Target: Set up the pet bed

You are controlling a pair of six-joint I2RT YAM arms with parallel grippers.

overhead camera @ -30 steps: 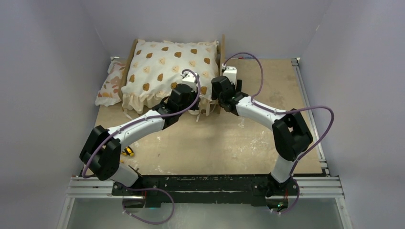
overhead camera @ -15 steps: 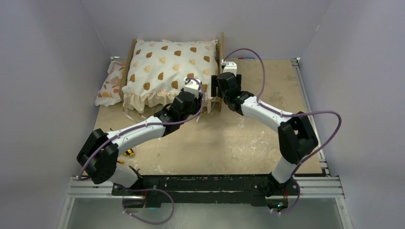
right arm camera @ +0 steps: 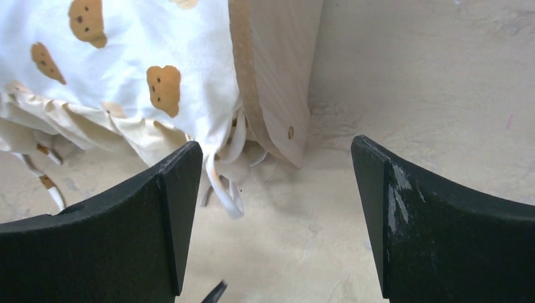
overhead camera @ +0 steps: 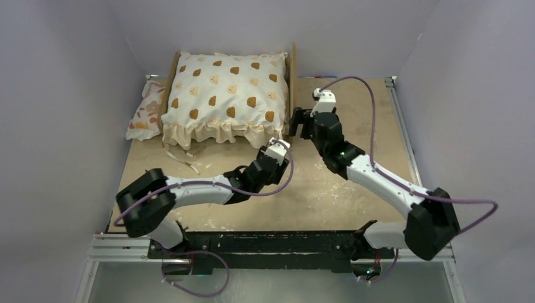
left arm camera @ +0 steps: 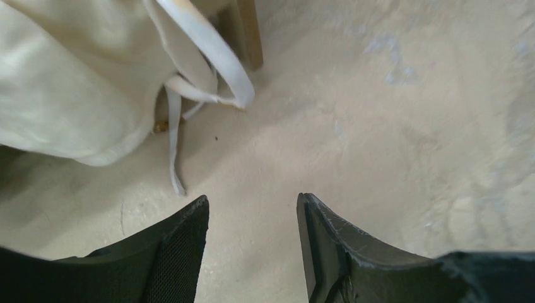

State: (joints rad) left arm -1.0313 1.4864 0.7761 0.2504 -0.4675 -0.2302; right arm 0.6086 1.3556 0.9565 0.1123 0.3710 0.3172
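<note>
The pet bed stands at the back of the table, with only its light-wood side rails showing. A cream bear-print cushion lies on it and covers the inside. My left gripper hovers low just in front of the bed's near right corner. In the left wrist view it is open over bare table, the cushion's ruffle and white ties ahead. My right gripper is beside the right rail. In the right wrist view it is open and empty, facing the rail's end.
A small floral pillow lies on the table left of the bed, against the left wall. Loose cushion ties trail in front of the bed. A metal rail runs along the table's right edge. Walls close in at back and sides.
My left gripper has opened, let go of the cushion's front edge and drawn back toward the near side. My right gripper has risen beside the bed's right rail. The cushion lies flatter.
</note>
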